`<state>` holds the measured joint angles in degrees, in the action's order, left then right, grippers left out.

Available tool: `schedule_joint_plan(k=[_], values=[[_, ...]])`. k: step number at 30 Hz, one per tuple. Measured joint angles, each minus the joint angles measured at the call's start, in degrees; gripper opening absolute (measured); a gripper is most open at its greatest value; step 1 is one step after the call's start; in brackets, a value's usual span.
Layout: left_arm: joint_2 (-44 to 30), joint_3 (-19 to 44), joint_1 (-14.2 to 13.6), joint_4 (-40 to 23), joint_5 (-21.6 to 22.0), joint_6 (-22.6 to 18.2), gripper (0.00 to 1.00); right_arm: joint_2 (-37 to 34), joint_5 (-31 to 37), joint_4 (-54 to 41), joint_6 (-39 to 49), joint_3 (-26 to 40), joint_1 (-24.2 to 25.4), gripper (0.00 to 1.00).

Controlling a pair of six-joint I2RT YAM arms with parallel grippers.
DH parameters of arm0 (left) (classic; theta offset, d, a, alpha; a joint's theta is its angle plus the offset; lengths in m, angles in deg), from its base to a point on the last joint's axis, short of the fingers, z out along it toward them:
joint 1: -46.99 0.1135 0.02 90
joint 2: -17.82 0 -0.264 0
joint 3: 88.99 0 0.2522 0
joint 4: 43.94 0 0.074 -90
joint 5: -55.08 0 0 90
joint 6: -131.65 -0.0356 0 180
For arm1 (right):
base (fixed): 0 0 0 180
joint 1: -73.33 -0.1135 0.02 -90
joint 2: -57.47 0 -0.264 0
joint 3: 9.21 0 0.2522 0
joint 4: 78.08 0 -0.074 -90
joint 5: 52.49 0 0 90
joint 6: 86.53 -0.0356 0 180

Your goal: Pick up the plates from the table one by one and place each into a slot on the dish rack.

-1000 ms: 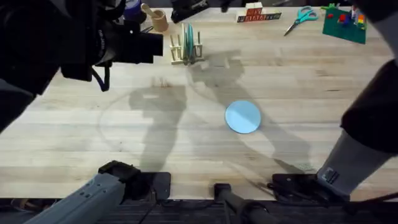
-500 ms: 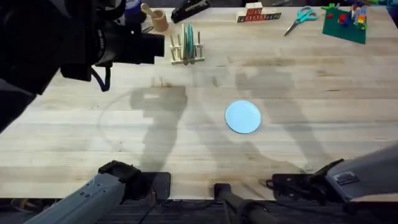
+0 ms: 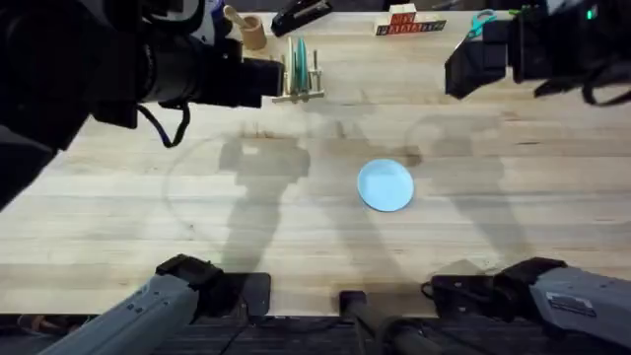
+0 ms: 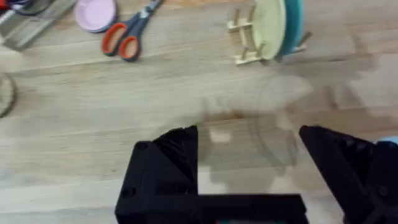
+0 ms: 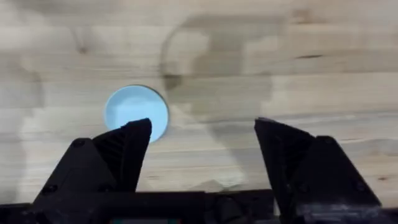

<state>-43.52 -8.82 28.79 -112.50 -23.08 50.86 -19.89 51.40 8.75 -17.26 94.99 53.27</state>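
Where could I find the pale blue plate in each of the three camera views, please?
Overhead: the pale blue plate lies flat on the table, just right of centre.
Left wrist: a pale blue sliver at the right edge may be the plate; I cannot be sure.
Right wrist: it lies left of centre, partly behind one finger of the open right gripper.
Shared landmark: the table's plank grain.

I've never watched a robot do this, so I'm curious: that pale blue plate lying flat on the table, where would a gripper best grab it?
Probably at the rim. The pale blue plate lies flat on the table, so only its thin edge offers a hold. The open right gripper hangs off to one side of it; coming down from above, one finger outside the rim and one over the plate's face, looks most workable.
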Motion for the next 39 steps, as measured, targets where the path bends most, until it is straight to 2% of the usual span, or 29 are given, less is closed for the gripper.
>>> schedule_joint_plan(k=[7, 14, 15, 16, 21, 22, 26, 29, 35, 39], values=[[0.0, 0.0, 0.0, -0.42, -7.35, 0.11, 0.995, 7.35, -9.93, 5.75, 1.64, -11.67, 5.29, 0.995], [0.0, 0.0, 0.0, -3.62, -10.94, 3.96, 0.977, 11.55, -19.5, 5.8, 7.32, -14.88, 11.99, 0.994], [0.0, 0.0, 0.0, -3.93, -11.38, 4.86, 0.949, 11.7, -20.9, 5.73, 8.18, -14.98, 13.06, 0.994], [0.0, 0.0, 0.0, -4.09, -12.03, 5.6, 0.859, 11.73, -22.36, 5.67, 9.15, -15.1, 14.17, 0.995], [0.0, 0.0, 0.0, -4.32, -17.06, 9.66, 0.1, 11.71, -26.86, 5.06, 13.36, -15.28, 18.0, 0.995], [0.0, -0.01, 0.0, -4.32, -18.58, 10.5, 0.059, 11.71, -27.33, 4.92, 14.12, -15.28, 18.65, 0.995], [0.0, -0.89, 0.0, -3.55, -25.39, 12.87, 0.044, 11.72, -28.44, 4.71, 16.47, -15.28, 20.18, 0.995], [0.0, -3.41, 0.0, -0.37, -30.64, 15.12, 0.044, 11.71, -28.93, 4.69, 17.51, -15.28, 20.25, 0.995], [0.0, -12.45, -0.53, 12.18, -40.34, 19.9, 0.044, 11.71, -29.39, 4.75, 18.23, -15.28, 20.25, 0.996], [0.0, -19.73, -3.98, 23.95, -43.33, 24.23, 0.044, 11.71, -29.41, 4.75, 18.23, -15.28, 20.25, 0.996]])
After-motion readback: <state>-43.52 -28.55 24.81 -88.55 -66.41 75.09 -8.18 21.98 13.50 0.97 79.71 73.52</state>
